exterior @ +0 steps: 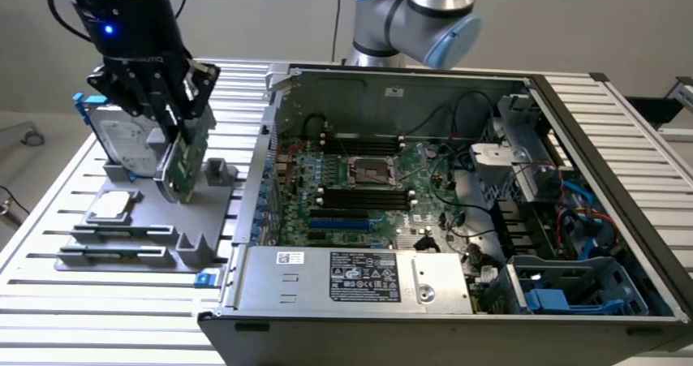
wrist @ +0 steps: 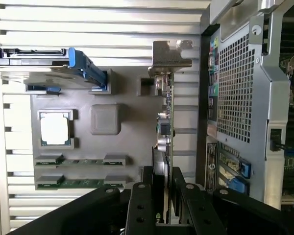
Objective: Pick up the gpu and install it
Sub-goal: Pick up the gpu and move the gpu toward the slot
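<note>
The gpu (exterior: 182,165) is a flat card with a green circuit board face. It stands on edge, slightly tilted, over the grey holder tray (exterior: 213,213) at the exterior view's left. My gripper (exterior: 177,124) reaches down from above and is shut on the card's upper edge. In the wrist view the gpu (wrist: 165,132) appears edge-on, its silver bracket at the far end. Both black fingers (wrist: 146,196) of the gripper (wrist: 161,172) press its two faces. Whether the card's lower edge rests in the tray is unclear.
On the tray are a silver hard drive with blue rails (exterior: 117,143), a processor chip (exterior: 113,206) and two memory sticks (exterior: 117,233). At the exterior view's right lies the open computer case (exterior: 606,139) with motherboard (exterior: 368,183) and power supply (exterior: 358,278). Its perforated rear panel (wrist: 237,83) is close beside the card.
</note>
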Robot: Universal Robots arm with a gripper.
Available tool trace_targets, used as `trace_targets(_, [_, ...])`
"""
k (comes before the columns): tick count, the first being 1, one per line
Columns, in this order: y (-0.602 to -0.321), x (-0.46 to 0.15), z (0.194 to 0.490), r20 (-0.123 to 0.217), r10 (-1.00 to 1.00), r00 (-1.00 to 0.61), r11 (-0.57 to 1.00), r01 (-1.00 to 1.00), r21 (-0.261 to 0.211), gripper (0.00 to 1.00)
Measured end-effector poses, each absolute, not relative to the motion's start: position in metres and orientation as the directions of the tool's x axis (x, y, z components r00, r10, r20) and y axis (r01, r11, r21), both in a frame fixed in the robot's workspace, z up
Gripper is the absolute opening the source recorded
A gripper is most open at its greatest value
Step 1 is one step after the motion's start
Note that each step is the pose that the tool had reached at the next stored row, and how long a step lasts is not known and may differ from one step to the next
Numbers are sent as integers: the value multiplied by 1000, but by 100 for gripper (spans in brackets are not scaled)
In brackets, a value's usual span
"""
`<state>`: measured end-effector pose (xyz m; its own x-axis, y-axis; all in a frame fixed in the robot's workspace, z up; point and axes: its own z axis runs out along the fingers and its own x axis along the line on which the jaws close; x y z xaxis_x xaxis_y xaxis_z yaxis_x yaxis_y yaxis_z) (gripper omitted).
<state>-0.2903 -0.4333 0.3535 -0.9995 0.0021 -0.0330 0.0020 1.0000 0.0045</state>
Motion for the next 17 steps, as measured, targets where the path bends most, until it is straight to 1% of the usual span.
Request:
trace_targets(13, [-436,-234,413,-20,2,-1000,1000,2,8,26])
trace_targets(17, [-436,-216,421,-13,2,-1000,1000,2,11,26])
